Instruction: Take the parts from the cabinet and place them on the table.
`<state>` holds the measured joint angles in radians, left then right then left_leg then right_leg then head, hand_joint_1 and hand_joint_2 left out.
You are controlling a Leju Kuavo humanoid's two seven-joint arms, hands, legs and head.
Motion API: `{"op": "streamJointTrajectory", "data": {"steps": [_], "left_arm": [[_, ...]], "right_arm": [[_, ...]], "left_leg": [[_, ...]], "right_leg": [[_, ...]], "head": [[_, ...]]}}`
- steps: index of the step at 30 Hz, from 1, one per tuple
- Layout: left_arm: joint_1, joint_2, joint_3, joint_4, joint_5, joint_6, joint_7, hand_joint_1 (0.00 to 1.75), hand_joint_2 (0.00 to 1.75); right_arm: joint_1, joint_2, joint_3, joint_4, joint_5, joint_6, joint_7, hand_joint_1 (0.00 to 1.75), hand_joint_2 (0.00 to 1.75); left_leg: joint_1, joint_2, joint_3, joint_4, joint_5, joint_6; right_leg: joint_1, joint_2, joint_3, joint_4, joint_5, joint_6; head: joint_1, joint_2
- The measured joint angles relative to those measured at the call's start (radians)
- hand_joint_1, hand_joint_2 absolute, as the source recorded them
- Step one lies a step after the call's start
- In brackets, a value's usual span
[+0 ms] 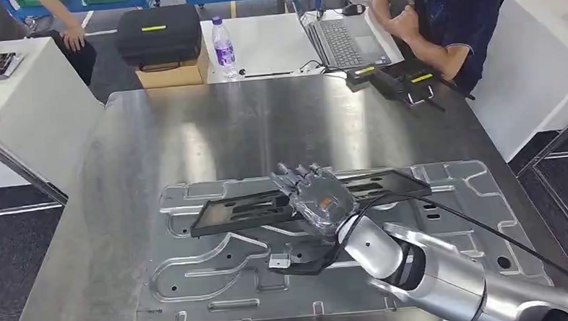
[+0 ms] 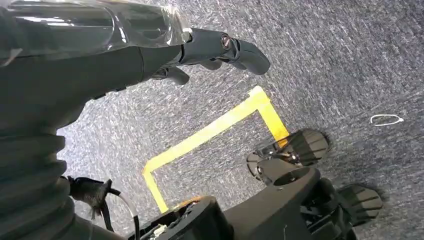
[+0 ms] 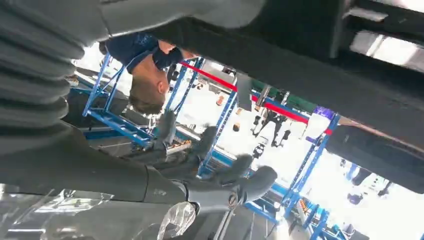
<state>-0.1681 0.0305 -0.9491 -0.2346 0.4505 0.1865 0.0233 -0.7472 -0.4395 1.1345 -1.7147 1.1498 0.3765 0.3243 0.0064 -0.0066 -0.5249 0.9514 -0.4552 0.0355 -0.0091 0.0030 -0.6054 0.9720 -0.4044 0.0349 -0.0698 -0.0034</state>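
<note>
The long black flat frame-shaped part [image 1: 269, 208] is tilted over a large stamped silver sheet-metal panel [image 1: 199, 280], which itself rests flat on the near half of the brushed steel table [image 1: 193, 135]. The robot's right hand [image 1: 317, 199] sits on top of the black part about midway along it, fingers stretched forward and flat over it; whether the thumb is tucked under the edge I cannot tell, so I would not say for sure it is gripping rather than just resting there. The left hand [image 2: 200, 50] hangs down over grey carpet marked with yellow floor tape [image 2: 215, 130], fingers loosely extended and holding nothing. The black part looks thin, stiff and fairly light, probably plastic or painted sheet, with open slots; I'd judge it slides easily on the bare metal beneath it, so a hold around one long edge near the middle should keep it level. The silver panel looks heavier and sharp-edged. On the far white tables stand a black hard case [image 1: 158, 34] on a cardboard box [image 1: 172, 75], a clear plastic bottle with a purple label [image 1: 223, 47], and an open laptop [image 1: 344, 38], with a person in a dark blue shirt [image 1: 455, 15] seated at far right. What the case and box hold I cannot see.
</note>
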Motion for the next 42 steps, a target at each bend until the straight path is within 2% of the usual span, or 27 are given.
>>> {"op": "streamJointTrajectory", "data": {"steps": [18, 19, 26, 31, 33, 37, 38, 39, 40, 41, 42], "left_arm": [[0.006, 0.004, 0.0, 0.0, 0.005, -0.017, 0.0, 0.0, 1.75], [0.007, 0.005, 0.0, 0.0, 0.005, -0.019, 0.0, 0.0, 0.0], [0.009, 0.006, 0.0, 0.0, 0.006, -0.037, -0.024, 0.0, 0.0], [0.012, 0.006, 0.0, 0.0, 0.002, -0.037, -0.014, 0.0, 0.0], [0.013, 0.009, 0.0, 0.0, 0.008, -0.035, -0.013, 0.0, 0.0], [0.015, 0.01, 0.001, 0.0, 0.02, -0.034, -0.013, 0.0, 0.0], [0.015, 0.011, 0.002, 0.0, 0.022, -0.034, -0.012, 0.0, 0.0], [0.014, 0.01, 0.002, 0.0, 0.023, -0.034, -0.01, 0.0, 0.0], [0.014, 0.009, 0.002, 0.0, 0.023, -0.034, -0.007, 0.0, 0.0], [0.013, 0.008, 0.003, 0.0, 0.023, -0.034, -0.006, 0.0, 0.0], [0.012, 0.008, 0.003, 0.0, 0.023, -0.034, -0.006, 0.0, 0.0]], "right_arm": [[0.0, 0.0, 0.0, 0.0, -0.008, 0.001, 0.006, 0.0, 0.0], [0.0, 0.0, 0.0, 0.0, -0.008, 0.001, 0.006, 0.0, 0.0], [0.0, 0.0, -0.001, 0.0, -0.012, 0.005, 0.006, 0.0, 0.0], [0.0, 0.0, -0.001, -0.002, -0.02, 0.01, 0.007, 0.0, 0.0], [0.001, 0.0, -0.001, -0.002, -0.02, 0.01, 0.008, 0.0, 0.0], [0.001, 0.0, -0.001, -0.003, -0.02, 0.01, 0.008, 0.0, 0.0], [0.0, 0.0, -0.001, -0.005, -0.02, 0.01, 0.008, 0.0, 0.0], [0.0, 0.0, -0.002, -0.009, -0.02, 0.01, 0.008, 0.0, 0.0], [0.0, -0.001, -0.004, -0.011, -0.02, 0.01, 0.008, 0.0, 0.0], [-0.001, -0.002, -0.006, -0.012, -0.02, 0.01, 0.009, 0.0, 0.0], [-0.004, -0.002, -0.006, -0.012, -0.02, 0.01, 0.009, 0.0, 0.0]], "left_leg": [[-0.001, 0.0, 0.0, 0.0, 0.0, 0.0], [-0.001, 0.0, 0.0, 0.0, 0.0, 0.0], [-0.001, 0.0, 0.0, 0.0, 0.0, 0.0], [-0.001, 0.0, 0.0, 0.0, 0.0, 0.0], [-0.003, 0.0, -0.003, 0.008, -0.004, 0.008], [-0.005, 0.0, -0.006, 0.012, -0.006, 0.013], [-0.008, 0.0, -0.005, 0.012, 0.0, 0.018], [-0.008, 0.0, -0.001, -0.001, 0.012, 0.028], [0.003, 0.002, 0.013, -0.033, 0.032, 0.03], [0.007, 0.003, 0.023, -0.049, 0.041, 0.029], [0.008, 0.006, 0.023, -0.051, 0.045, 0.034]], "right_leg": [[-0.001, 0.0, 0.0, 0.0, 0.0, 0.0], [-0.001, 0.0, 0.0, 0.0, 0.0, 0.0], [-0.001, 0.0, 0.0, 0.0, 0.0, 0.0], [-0.001, 0.0, 0.0, 0.0, 0.0, 0.0], [-0.006, -0.001, 0.0, -0.002, 0.002, 0.004], [-0.007, 0.0, 0.001, -0.003, 0.005, 0.011], [-0.009, 0.0, 0.003, -0.008, 0.012, 0.017], [-0.008, 0.001, 0.008, -0.017, 0.018, 0.024], [0.004, 0.003, 0.011, -0.021, 0.013, 0.029], [0.004, 0.003, 0.003, 0.002, -0.012, 0.034], [0.002, 0.003, -0.017, 0.055, -0.052, 0.036]], "head": [[0.0, 0.0], [0.0, 0.0], [0.0, 0.0], [0.0, 0.0], [0.0, 0.0], [0.0, 0.0], [0.0, 0.0], [0.0, 0.0], [0.0, 0.0], [0.004, 0.0], [0.006, 0.0]]}}
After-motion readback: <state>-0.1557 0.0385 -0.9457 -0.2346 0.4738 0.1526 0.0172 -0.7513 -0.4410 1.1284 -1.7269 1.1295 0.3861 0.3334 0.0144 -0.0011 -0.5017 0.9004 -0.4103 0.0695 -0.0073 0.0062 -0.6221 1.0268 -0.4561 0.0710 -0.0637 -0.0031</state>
